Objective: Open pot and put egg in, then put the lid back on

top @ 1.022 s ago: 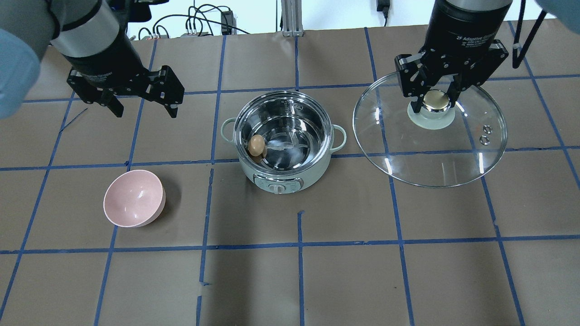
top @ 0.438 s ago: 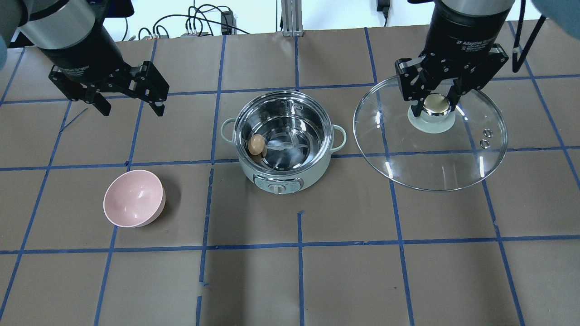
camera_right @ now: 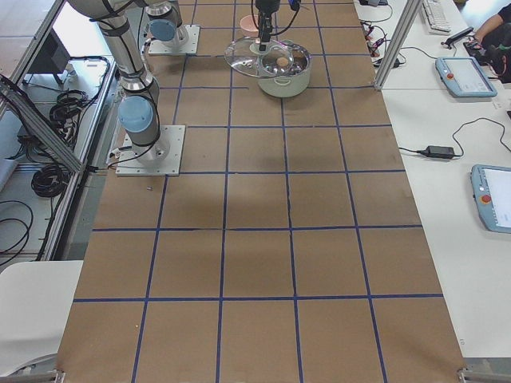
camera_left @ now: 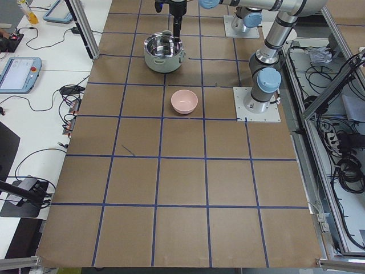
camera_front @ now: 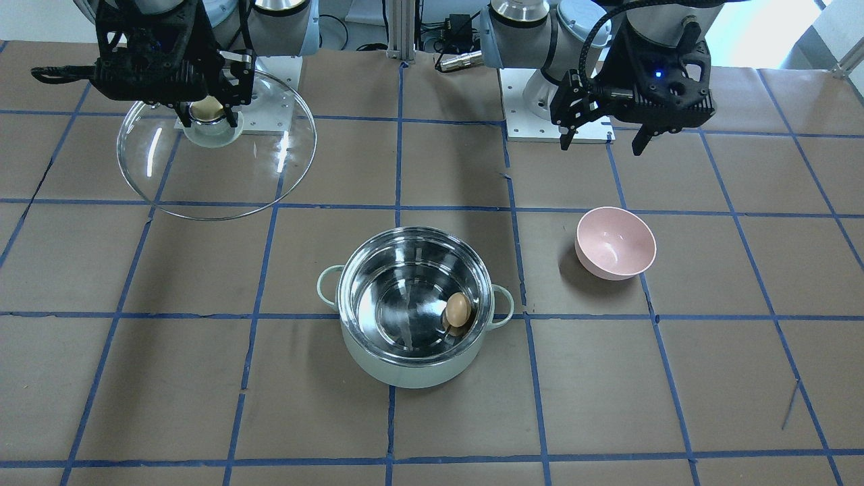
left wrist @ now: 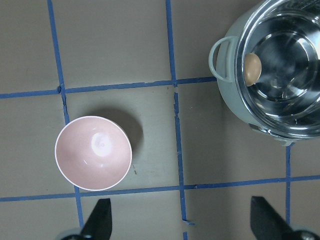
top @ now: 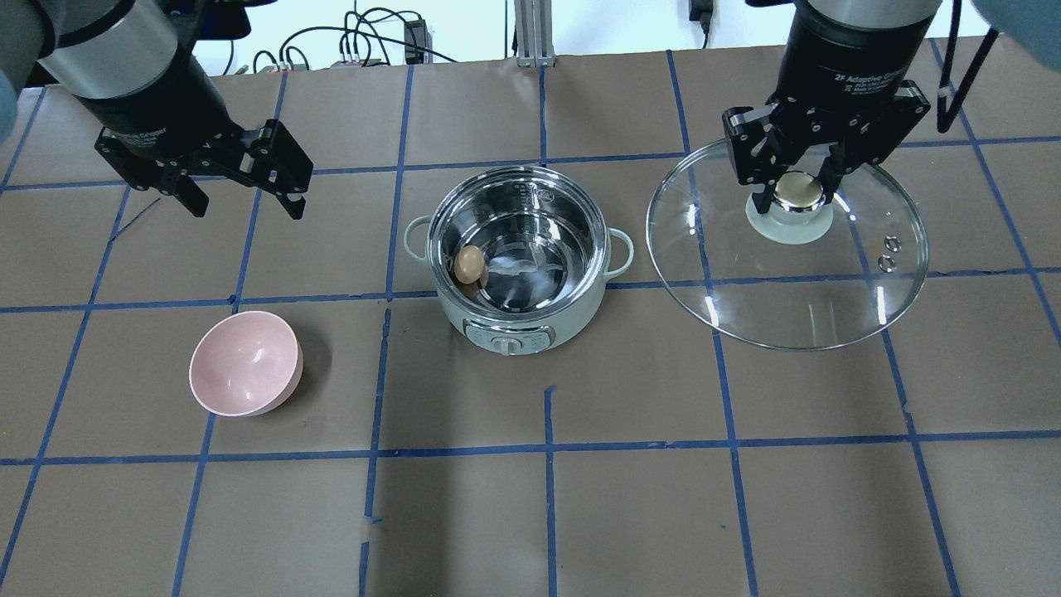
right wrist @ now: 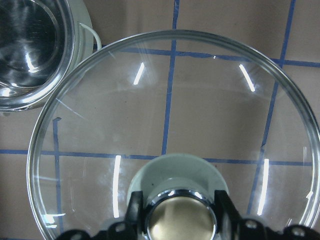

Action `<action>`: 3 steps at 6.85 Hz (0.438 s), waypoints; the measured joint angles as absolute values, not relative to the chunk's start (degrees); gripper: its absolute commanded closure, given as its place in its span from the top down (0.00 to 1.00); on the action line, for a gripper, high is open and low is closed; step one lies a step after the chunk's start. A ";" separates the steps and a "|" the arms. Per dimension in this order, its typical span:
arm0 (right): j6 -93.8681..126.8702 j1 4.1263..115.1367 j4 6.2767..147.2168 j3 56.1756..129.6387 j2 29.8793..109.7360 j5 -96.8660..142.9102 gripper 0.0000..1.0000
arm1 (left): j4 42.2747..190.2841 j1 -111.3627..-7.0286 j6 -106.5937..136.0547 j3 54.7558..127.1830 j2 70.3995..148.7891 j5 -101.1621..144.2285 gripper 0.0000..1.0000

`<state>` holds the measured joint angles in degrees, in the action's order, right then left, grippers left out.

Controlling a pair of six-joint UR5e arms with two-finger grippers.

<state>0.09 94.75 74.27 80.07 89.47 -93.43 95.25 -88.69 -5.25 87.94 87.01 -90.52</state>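
Observation:
The mint-green pot (top: 519, 315) stands open at the table's middle, also in the front view (camera_front: 412, 368). The tan egg (top: 469, 264) lies inside it against the wall on my left side; it shows in the front view (camera_front: 457, 310) and the left wrist view (left wrist: 252, 68). My right gripper (top: 797, 192) is shut on the cream knob of the glass lid (top: 787, 290) and holds it in the air to the right of the pot. The lid also shows in the right wrist view (right wrist: 170, 125). My left gripper (top: 242, 203) is open and empty, up and left of the pot.
An empty pink bowl (top: 245, 362) sits left of the pot, toward the front, also in the left wrist view (left wrist: 93, 153). Brown paper with blue tape lines covers the table. Cables and a post lie along the far edge.
My left gripper has drawn back to the left, away from the pot, still open. The right gripper and lid stay put. The egg rests in the pot.

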 measured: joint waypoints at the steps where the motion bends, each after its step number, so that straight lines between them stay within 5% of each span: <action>1: 0.09 94.75 74.27 80.07 89.47 -93.43 0.50 | 95.10 -88.67 -5.03 88.02 86.97 -90.20 0.97; 3: 0.09 94.75 74.27 80.07 89.47 -93.43 0.50 | 95.02 -88.67 -4.86 88.06 86.93 -89.87 0.97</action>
